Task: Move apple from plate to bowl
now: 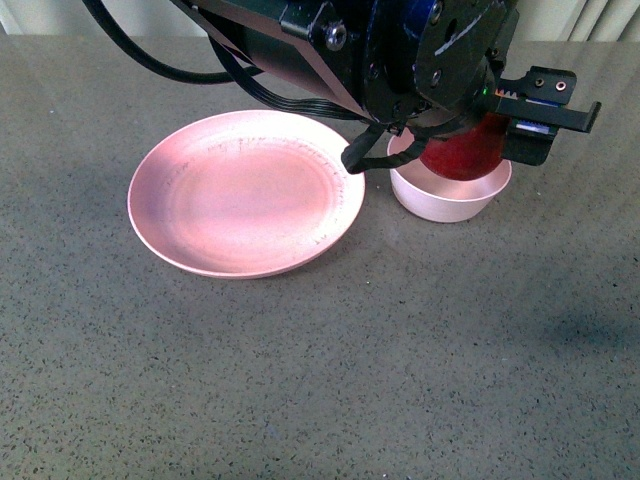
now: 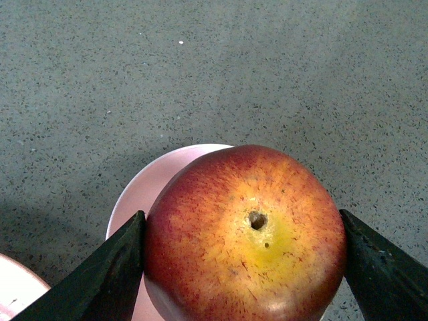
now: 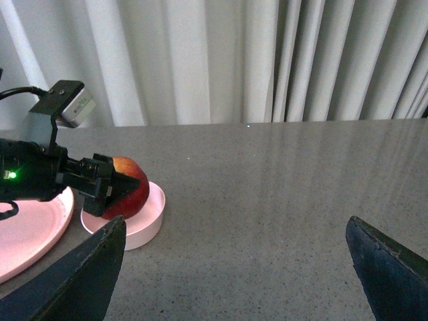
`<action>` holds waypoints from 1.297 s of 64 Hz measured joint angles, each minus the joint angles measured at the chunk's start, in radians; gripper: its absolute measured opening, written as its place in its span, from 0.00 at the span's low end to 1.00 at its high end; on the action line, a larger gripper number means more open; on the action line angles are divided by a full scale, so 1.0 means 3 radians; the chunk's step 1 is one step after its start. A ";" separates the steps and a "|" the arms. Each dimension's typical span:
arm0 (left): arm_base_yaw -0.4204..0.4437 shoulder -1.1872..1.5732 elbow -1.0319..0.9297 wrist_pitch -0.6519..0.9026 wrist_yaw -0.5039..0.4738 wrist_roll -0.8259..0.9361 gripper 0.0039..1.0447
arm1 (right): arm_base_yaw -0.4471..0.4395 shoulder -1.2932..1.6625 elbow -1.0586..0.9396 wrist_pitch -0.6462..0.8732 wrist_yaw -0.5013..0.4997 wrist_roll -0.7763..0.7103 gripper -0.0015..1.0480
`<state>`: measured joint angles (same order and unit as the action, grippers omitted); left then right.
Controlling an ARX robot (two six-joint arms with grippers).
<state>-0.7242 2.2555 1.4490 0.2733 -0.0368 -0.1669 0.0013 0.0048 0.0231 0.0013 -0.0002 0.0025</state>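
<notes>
My left gripper is shut on the dark red apple and holds it just over the small pale pink bowl, its underside at about rim level. In the left wrist view the apple fills the space between the two black fingers, stem dimple and yellow patch facing the camera, the bowl showing beneath it. The wide pink plate lies bare to the left of the bowl. My right gripper is open over bare tabletop, well away from the apple and bowl.
A grey speckled tabletop runs around plate and bowl. The left arm and its cables cross above the plate's far edge. Pale curtains hang behind the table's far edge.
</notes>
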 joint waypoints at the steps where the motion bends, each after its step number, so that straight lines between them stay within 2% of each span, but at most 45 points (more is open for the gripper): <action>1: 0.0001 0.0010 0.0010 -0.0004 -0.0001 0.0000 0.70 | 0.0000 0.0000 0.0000 0.0000 0.0000 0.0000 0.91; 11: 0.0025 0.0046 0.0069 -0.0018 -0.0003 0.0001 0.70 | 0.0000 0.0000 0.0000 0.0000 0.0000 0.0000 0.91; 19: 0.0047 0.0066 0.0074 -0.0017 0.0001 0.0004 0.89 | 0.0000 0.0000 0.0000 0.0000 0.0001 0.0000 0.91; 22: 0.0052 0.0069 0.0074 -0.0017 0.0004 0.0005 0.93 | 0.0000 0.0000 0.0000 0.0000 0.0000 0.0001 0.91; 27: 0.0060 0.0069 0.0074 -0.0015 0.0011 0.0000 0.91 | 0.0000 0.0000 0.0000 0.0000 0.0000 0.0000 0.91; 47: 0.0195 -0.0072 -0.0251 0.0155 0.0074 -0.0051 0.92 | 0.0000 0.0000 0.0000 0.0000 0.0001 0.0001 0.91; 54: 0.0331 -0.0282 -0.0474 0.0266 0.0128 -0.0118 0.92 | 0.0000 0.0000 0.0000 0.0000 0.0001 0.0001 0.91; 68: 0.0852 -0.1122 -0.1310 0.0707 0.0388 -0.0238 0.92 | 0.0000 0.0000 0.0000 0.0000 0.0000 0.0000 0.91; 69: 0.0888 -0.1190 -0.1429 0.0809 0.0324 -0.0198 0.91 | 0.0000 0.0000 0.0000 0.0000 0.0000 0.0000 0.91; 72: 0.0937 -0.1298 -0.1801 0.1584 -0.0411 0.0042 0.81 | 0.0000 0.0000 0.0000 0.0000 -0.0005 0.0000 0.91; 74: 0.0992 -0.1390 -0.2089 0.2055 -0.0782 0.0196 0.74 | 0.0000 0.0000 0.0000 0.0000 -0.0006 0.0000 0.91; 76: 0.1044 -0.1455 -0.2295 0.2363 -0.0982 0.0276 0.69 | 0.0000 0.0000 0.0000 0.0000 0.0000 0.0000 0.91; 80: 0.1177 -0.1611 -0.2660 0.2795 -0.1049 0.0379 0.59 | 0.0000 0.0000 0.0000 0.0000 0.0001 0.0001 0.91; 83: 0.1258 -0.1737 -0.2869 0.2928 -0.1025 0.0418 0.52 | 0.0000 0.0000 0.0000 0.0000 0.0001 0.0000 0.91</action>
<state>-0.3470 1.7344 0.5884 1.1519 -0.3443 -0.0414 0.0013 0.0048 0.0231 0.0013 0.0002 0.0025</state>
